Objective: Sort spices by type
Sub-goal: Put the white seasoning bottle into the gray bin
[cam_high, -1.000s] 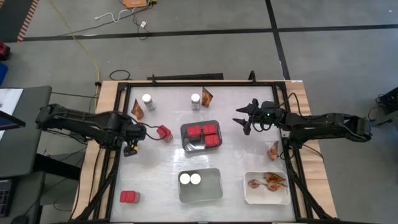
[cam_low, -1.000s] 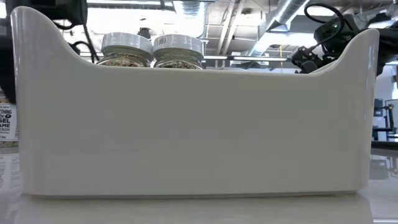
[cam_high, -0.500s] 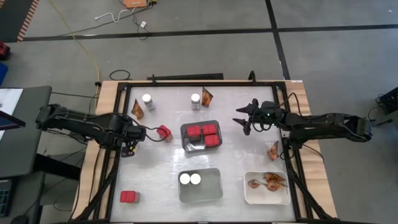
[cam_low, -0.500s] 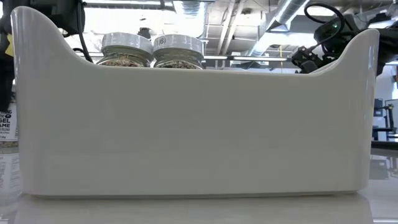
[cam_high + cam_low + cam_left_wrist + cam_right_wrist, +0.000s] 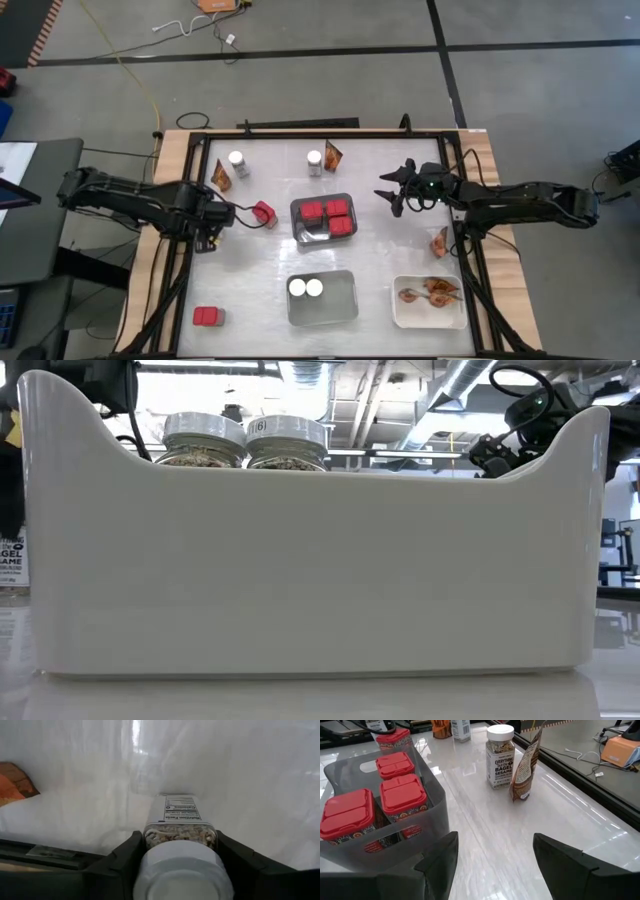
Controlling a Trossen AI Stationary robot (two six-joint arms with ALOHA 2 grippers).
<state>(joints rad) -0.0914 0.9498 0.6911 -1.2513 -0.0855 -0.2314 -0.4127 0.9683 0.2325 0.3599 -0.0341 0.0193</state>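
Spice jar (image 5: 181,815) with the white lid stands at the left of the worktop (image 5: 250,270). Our left claw (image 5: 177,836) has narrowed from wide and now pinches its sides, so we judge it ready to lift. Our right claw (image 5: 492,865) waits open near the red containers (image 5: 325,212).

You have three trays on the white tabletop (image 5: 260,270): a dark grey tray (image 5: 297,236) at the middle, a light grey tray (image 5: 345,305) nearer the front, and a white tray (image 5: 428,318) to its right. Beyond the table's wooden frame (image 5: 170,150), a yellow cable (image 5: 125,65) and a white cable (image 5: 185,25) trail across the grey floor, near an orange object (image 5: 218,5) at the far edge.
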